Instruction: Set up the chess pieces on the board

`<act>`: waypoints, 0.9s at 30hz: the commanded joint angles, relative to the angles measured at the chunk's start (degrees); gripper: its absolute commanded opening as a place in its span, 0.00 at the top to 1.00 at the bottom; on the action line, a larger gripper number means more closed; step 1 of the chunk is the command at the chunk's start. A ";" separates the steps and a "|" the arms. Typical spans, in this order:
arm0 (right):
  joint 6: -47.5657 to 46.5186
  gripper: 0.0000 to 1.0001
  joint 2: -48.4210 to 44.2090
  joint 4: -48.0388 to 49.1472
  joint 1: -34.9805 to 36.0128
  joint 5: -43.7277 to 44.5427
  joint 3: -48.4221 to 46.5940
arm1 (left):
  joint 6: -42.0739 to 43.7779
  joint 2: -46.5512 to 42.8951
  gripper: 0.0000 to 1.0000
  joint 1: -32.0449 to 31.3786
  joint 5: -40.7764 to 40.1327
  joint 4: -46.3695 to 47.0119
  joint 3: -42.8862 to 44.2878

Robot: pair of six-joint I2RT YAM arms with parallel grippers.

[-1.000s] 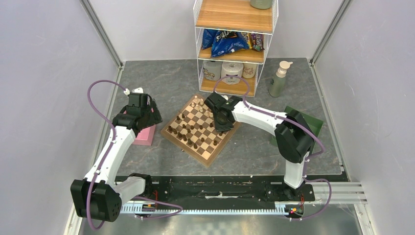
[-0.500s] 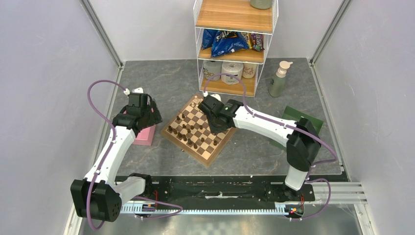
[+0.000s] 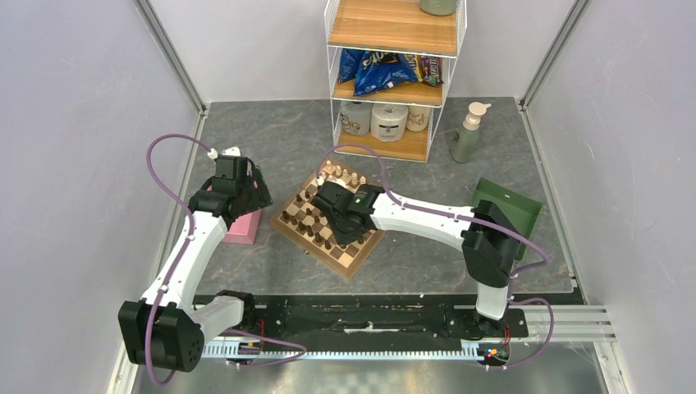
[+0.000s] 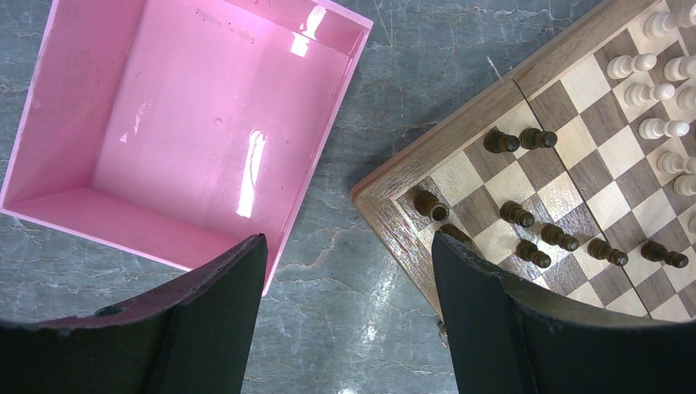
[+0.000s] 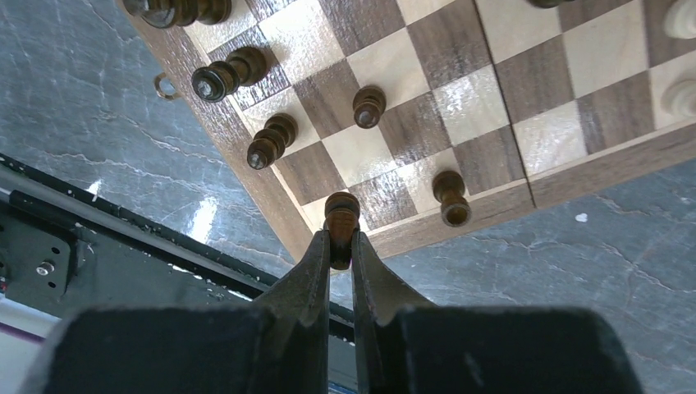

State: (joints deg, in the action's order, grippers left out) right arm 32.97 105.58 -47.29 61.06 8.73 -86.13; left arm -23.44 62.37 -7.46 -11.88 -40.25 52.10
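1. The left arm is reaching up from its base along the left side of the table, bending at the elbow and pointing its wrist down.
2. The left gripper is hanging above the grey tabletop with its fingers spread wide and nothing between them.
3. The pink box is sitting under that gripper's left finger, and the corner of the board is lying under its right finger, apart from the box.
4. The dark pieces are standing in loose rows at the board's near-left side, and the cream pieces are lining its far side.
5. The right gripper is pinching a dark pawn tight by its upper part, base pointing away, over a square at the board's edge close to a corner; I cannot tell whether it is touching the wood.
6. The right arm is stretching leftward from its raised elbow, its wrist hovering over the middle of the board.
7. The green tray is lying just beyond that elbow.
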 commanded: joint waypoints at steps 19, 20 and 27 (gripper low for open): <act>0.04 0.86 5.84 4.23 1.43 -3.65 -2.80 | 0.59 0.14 0.20 0.42 0.49 1.49 -0.42; 0.06 0.86 5.94 4.22 1.44 -3.38 -2.74 | 0.59 0.21 0.20 0.43 0.52 1.49 -0.39; -0.43 0.77 6.11 4.48 1.44 -3.35 -2.72 | 0.59 0.38 0.20 0.38 0.46 1.49 -0.33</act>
State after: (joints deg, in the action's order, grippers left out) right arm 32.95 111.31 -44.10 62.13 4.99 -86.52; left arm -23.44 62.59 -7.44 -11.81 -40.21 52.10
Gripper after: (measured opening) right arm 0.205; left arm 0.804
